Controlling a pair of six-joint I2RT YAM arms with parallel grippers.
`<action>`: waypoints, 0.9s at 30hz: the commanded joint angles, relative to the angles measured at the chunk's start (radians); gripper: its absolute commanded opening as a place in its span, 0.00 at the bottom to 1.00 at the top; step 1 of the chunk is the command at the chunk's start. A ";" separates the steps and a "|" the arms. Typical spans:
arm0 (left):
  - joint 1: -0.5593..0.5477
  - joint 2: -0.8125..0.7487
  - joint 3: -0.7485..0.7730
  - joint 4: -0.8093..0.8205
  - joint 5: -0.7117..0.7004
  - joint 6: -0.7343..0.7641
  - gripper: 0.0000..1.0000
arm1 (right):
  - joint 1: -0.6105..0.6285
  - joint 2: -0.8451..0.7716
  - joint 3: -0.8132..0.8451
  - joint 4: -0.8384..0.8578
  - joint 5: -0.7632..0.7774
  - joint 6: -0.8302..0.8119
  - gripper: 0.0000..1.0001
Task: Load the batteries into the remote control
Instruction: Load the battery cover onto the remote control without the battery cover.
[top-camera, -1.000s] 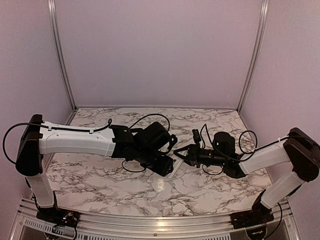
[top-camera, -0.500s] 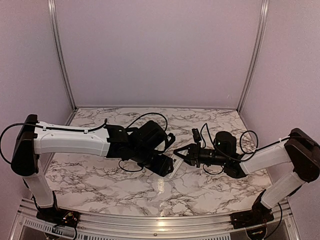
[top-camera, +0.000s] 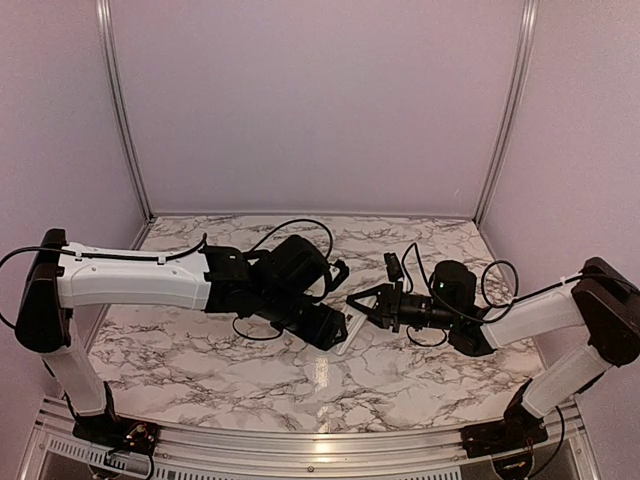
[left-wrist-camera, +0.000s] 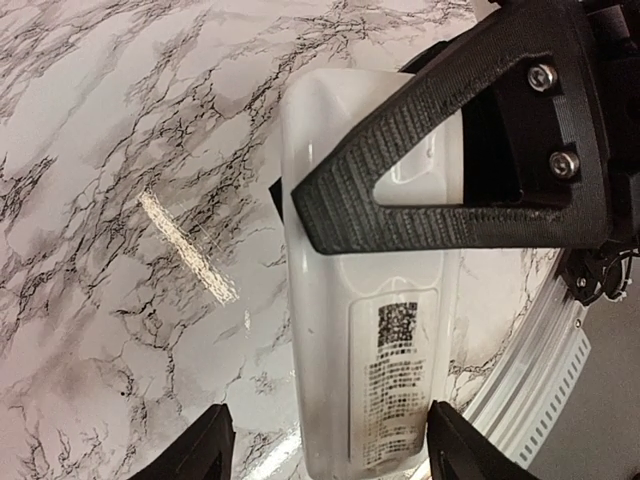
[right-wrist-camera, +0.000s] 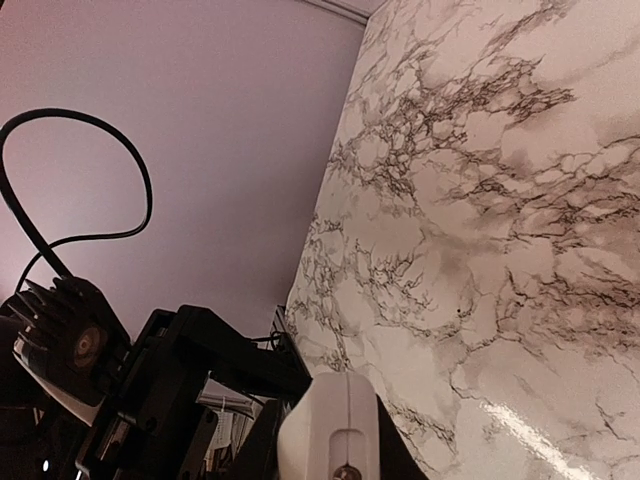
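At the middle of the table (top-camera: 200, 350), your two arms meet from left and right over the remote control (left-wrist-camera: 370, 300).
You have the right gripper (top-camera: 354, 309) closed on the remote, with one black finger (left-wrist-camera: 420, 225) lying across its back, so the side with the printed label faces the left wrist camera. I judge this grip is there to keep the back reachable for loading. Your left gripper (left-wrist-camera: 325, 455) has its jaws apart and grips nothing. One fingertip stands on each side of the remote's label end. One of them is clearly apart from it, the other just beside it, and I cannot tell if that one touches. The batteries show in no view, and the bay is mostly hidden under the black finger, so you cannot say if cells sit inside.
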 joint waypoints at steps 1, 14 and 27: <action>0.008 -0.043 -0.015 0.012 0.000 0.022 0.69 | -0.002 -0.024 0.022 0.058 -0.022 0.018 0.00; 0.085 -0.157 -0.160 0.209 0.250 -0.026 0.78 | -0.003 -0.021 0.022 0.079 -0.057 0.010 0.00; 0.112 -0.177 -0.225 0.306 0.379 -0.020 0.67 | -0.006 -0.020 0.022 0.148 -0.136 0.020 0.00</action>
